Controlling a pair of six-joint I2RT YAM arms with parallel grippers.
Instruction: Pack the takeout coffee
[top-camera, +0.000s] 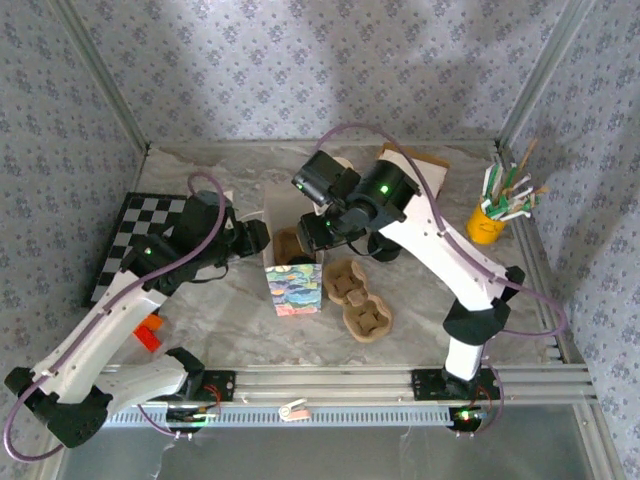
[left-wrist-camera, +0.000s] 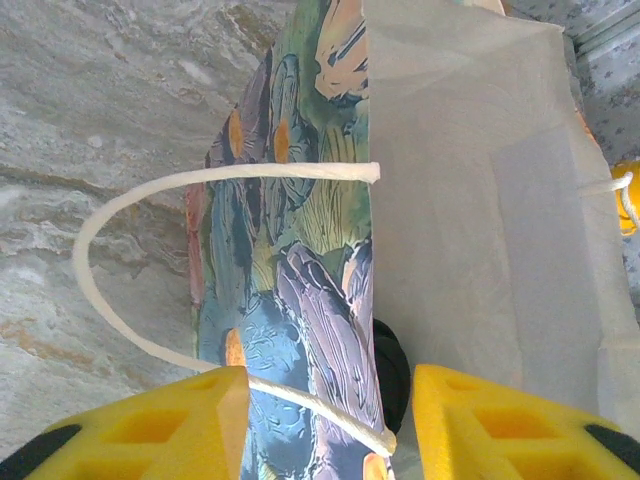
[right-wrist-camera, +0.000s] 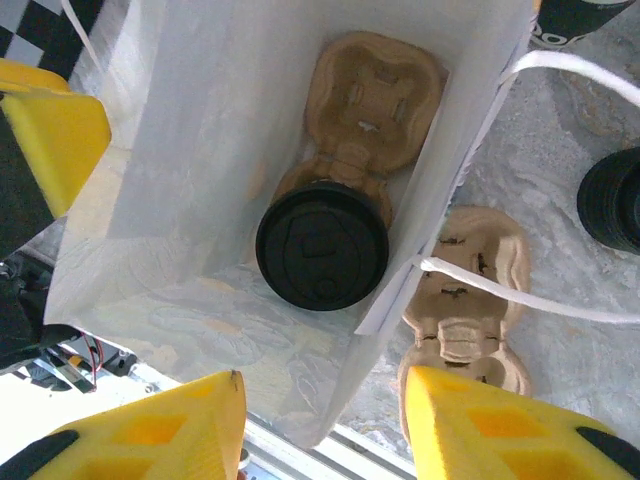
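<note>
Obs: paper bag (left-wrist-camera: 480, 200) stands upright mid-table (left-wrist-camera: 100, 100), mouth open. Inside it a pulp carrier (right-wrist-camera: 375, 90) lies on the bottom with one black-lidded cup (right-wrist-camera: 322, 243) seated in its near socket; the far socket is bare.

Left gripper (left-wrist-camera: 330, 385): jaws part-open, straddling the bag's side edge without pinching it. The white rope handle (left-wrist-camera: 300, 172) loops between the fingers.

Right gripper (right-wrist-camera: 322, 385): jaws apart, holding nothing, hanging over the bag's mouth.

A stack of black lids and a spare carrier (right-wrist-camera: 470, 290) sit on the table just beside the bag.

Risks, my judgement:
- Nothing grips the bag, so a nudge from either arm could tip it or fold a wall inward.
- The handle loop could snag a left finger if that arm draws back, dragging the bag along.
- The carrier is loaded at one end and could rock when a second cup goes in.
- The right fingers could catch the bag's rim or the near handle on the way down.

Writing: none legible. The bag's outer face carries a painted leaf-like pattern. Lid embossing is too small to read.
</note>
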